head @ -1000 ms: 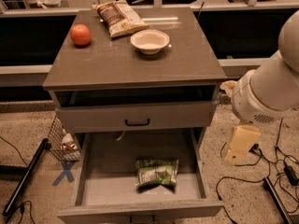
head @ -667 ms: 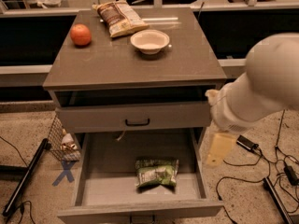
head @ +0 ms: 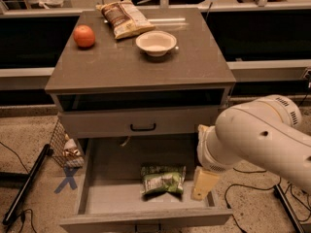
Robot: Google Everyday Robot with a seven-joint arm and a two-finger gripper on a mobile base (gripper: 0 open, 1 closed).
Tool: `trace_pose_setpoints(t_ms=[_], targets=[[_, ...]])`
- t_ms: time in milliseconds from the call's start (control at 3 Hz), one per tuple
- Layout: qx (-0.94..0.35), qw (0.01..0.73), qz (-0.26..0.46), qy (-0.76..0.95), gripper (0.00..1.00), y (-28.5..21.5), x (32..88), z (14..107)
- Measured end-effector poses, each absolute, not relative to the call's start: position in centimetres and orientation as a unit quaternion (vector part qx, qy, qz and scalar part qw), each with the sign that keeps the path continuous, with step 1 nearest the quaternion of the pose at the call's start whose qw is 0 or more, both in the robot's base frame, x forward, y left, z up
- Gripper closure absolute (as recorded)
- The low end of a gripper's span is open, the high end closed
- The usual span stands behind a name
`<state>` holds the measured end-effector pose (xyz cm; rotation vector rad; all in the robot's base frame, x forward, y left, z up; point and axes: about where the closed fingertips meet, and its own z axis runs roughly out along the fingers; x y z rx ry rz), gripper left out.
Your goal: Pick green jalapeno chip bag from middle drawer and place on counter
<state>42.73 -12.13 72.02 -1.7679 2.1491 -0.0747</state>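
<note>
The green jalapeno chip bag point(head: 163, 178) lies flat on the pale floor of the open middle drawer point(head: 104, 198), right of its centre. My gripper point(head: 204, 183), a cream-coloured piece under the big white arm point(head: 257, 140), hangs down into the drawer's right side. It is just right of the bag and near the right wall, and I see no contact with the bag. The grey-brown counter point(head: 141, 67) tops the cabinet above.
On the counter stand a white bowl point(head: 156, 42), a brown-and-tan chip bag point(head: 124, 17) and an orange fruit point(head: 84, 36). The upper drawer front with its black handle point(head: 143, 127) is shut. A wire basket point(head: 65, 147), a black pole point(head: 26, 186) and a blue tape cross point(head: 68, 181) are at the left.
The arm has swung left and down from beside the cabinet, bringing the gripper into the drawer's right side next to the bag. The bag has not moved.
</note>
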Motion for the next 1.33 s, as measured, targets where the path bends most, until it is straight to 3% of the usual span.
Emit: trace_pose_setpoints(t_ms=[667,1333], targets=[[-0.632,0.178,0.003,0.754,0.0,-10.3,44.4,68.1],[-0.656,0.169,0.06,0.733,0.0,-4.2,49.0,53.4]])
